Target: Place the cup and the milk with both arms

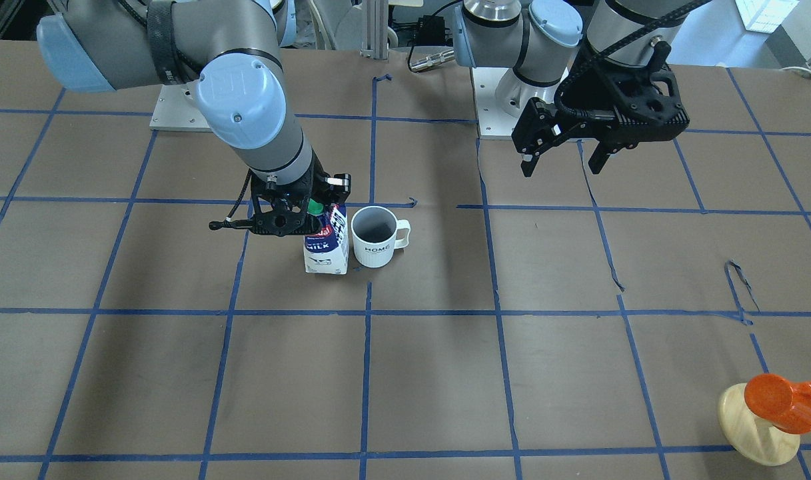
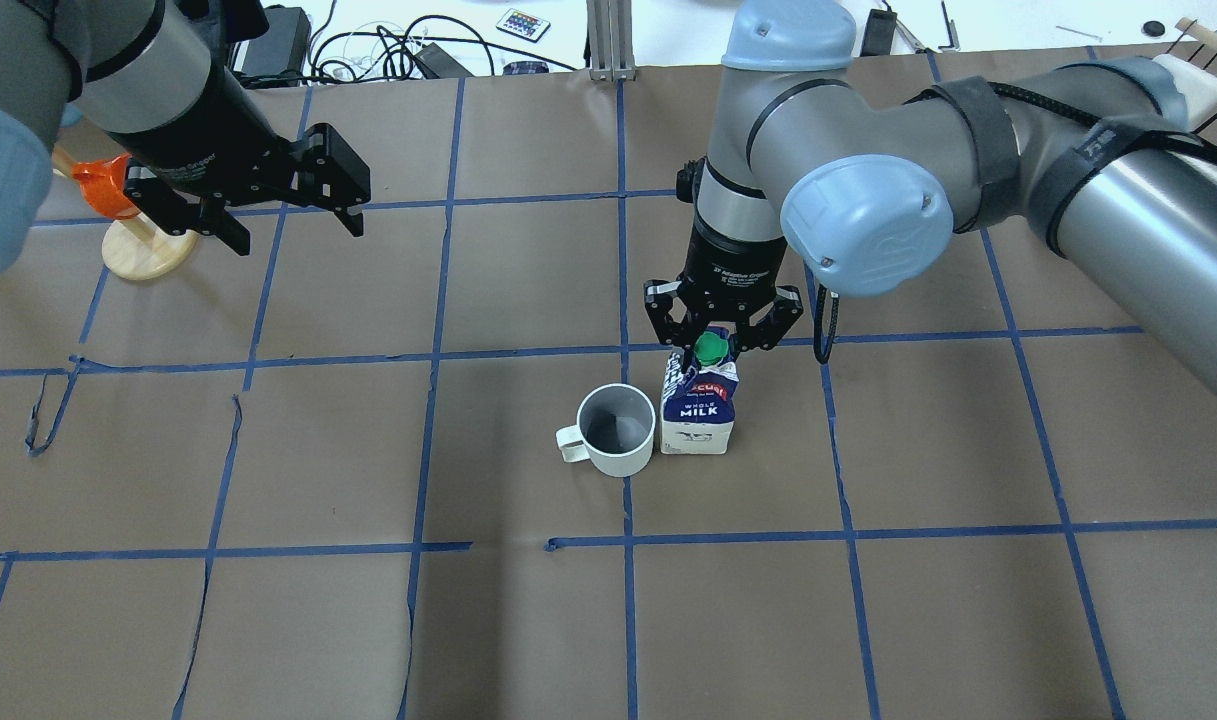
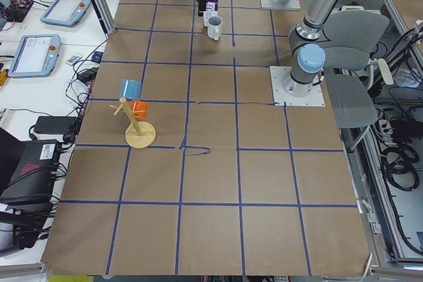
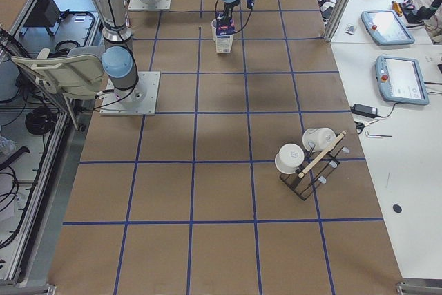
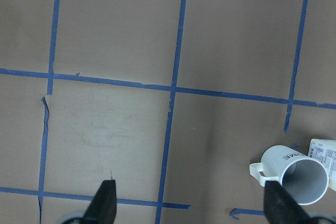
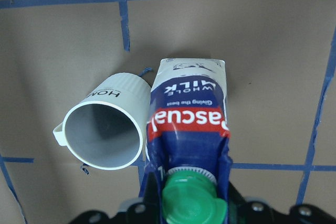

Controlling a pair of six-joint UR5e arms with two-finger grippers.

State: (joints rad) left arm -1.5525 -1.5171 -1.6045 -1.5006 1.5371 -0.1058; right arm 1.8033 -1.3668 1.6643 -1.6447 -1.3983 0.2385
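The white ribbed cup (image 1: 373, 237) stands upright on the table, handle away from the milk (image 1: 326, 248), which stands touching or nearly touching its side. My right gripper (image 1: 312, 213) comes down from above and is shut on the milk's gable top by the green cap (image 2: 709, 347). The right wrist view shows the milk (image 6: 189, 108) between the fingers and the cup (image 6: 107, 132) beside it. My left gripper (image 2: 296, 235) is open and empty, held in the air well away from both. The left wrist view shows the cup (image 5: 294, 174) at its lower right.
An orange cup on a wooden stand (image 1: 775, 407) sits near the table's far left corner, close to my left arm (image 2: 128, 240). A black rack with white cups (image 4: 307, 160) stands at the right end. Blue tape lines (image 2: 623, 350) grid the brown table.
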